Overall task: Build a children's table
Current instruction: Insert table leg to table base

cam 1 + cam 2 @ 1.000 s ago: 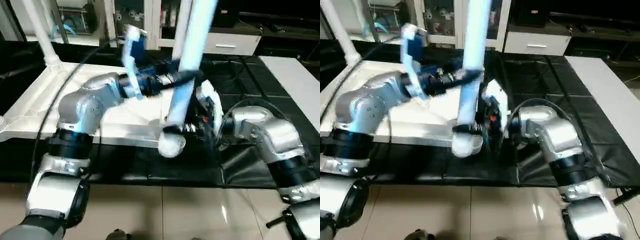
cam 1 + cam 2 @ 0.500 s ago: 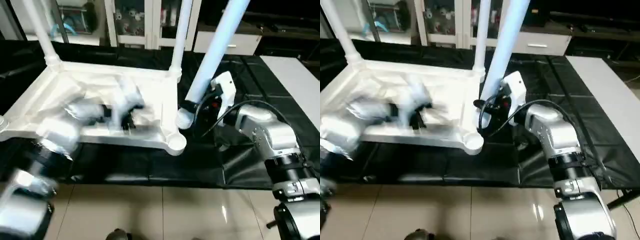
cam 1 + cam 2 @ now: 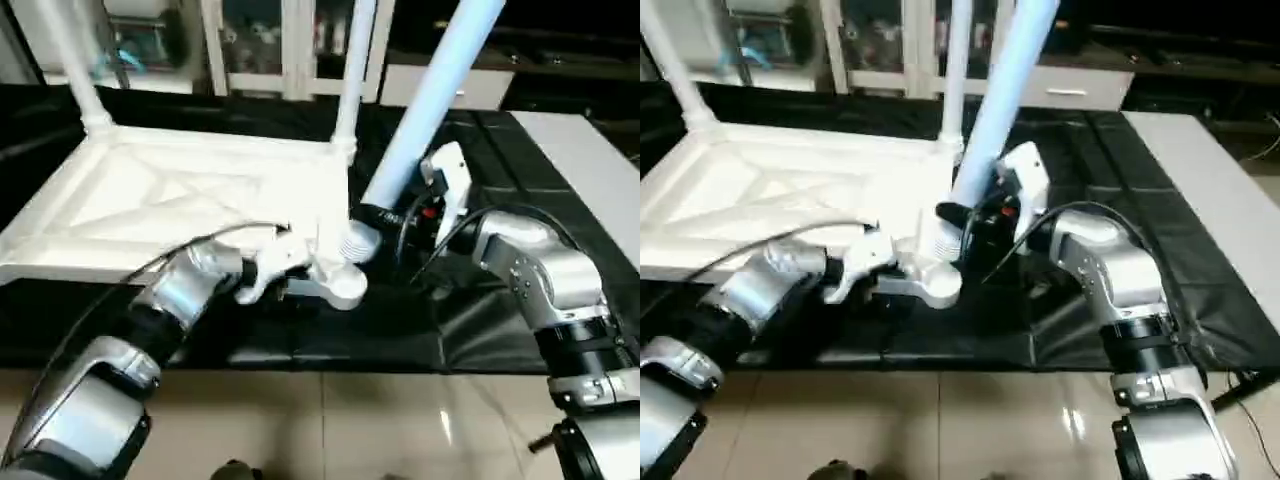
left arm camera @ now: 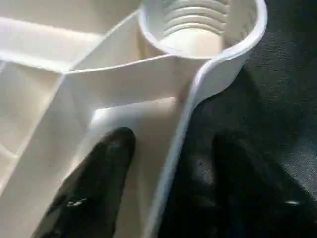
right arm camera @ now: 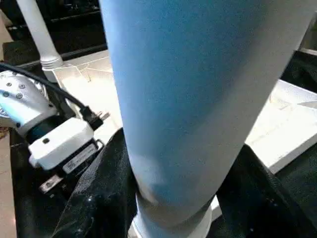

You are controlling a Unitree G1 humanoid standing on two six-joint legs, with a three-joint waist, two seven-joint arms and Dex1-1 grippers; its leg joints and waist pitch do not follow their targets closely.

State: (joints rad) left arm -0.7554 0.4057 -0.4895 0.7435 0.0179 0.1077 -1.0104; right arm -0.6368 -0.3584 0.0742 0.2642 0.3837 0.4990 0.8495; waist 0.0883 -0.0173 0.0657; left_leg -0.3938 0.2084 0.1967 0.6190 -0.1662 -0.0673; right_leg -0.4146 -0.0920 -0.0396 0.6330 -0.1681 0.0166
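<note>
A humanoid robot fits a leg into an upturned children's table lying on a black-draped work table (image 3: 480, 140).

The white table top (image 3: 150, 200) lies ribbed side up, two legs (image 3: 350, 60) standing in its far corners. The right gripper (image 3: 385, 218) is clamped around a third leg (image 3: 425, 100), whose threaded end leans at the near corner socket (image 3: 345, 285). The left gripper (image 4: 166, 183) straddles the top's rim beside that socket, fingers (image 4: 99, 183) spread apart.

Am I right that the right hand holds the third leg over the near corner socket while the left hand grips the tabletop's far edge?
Not quite. The left hand straddles the tabletop's near edge beside that socket, as the left wrist view shows. The right hand does hold the leg there.
</note>
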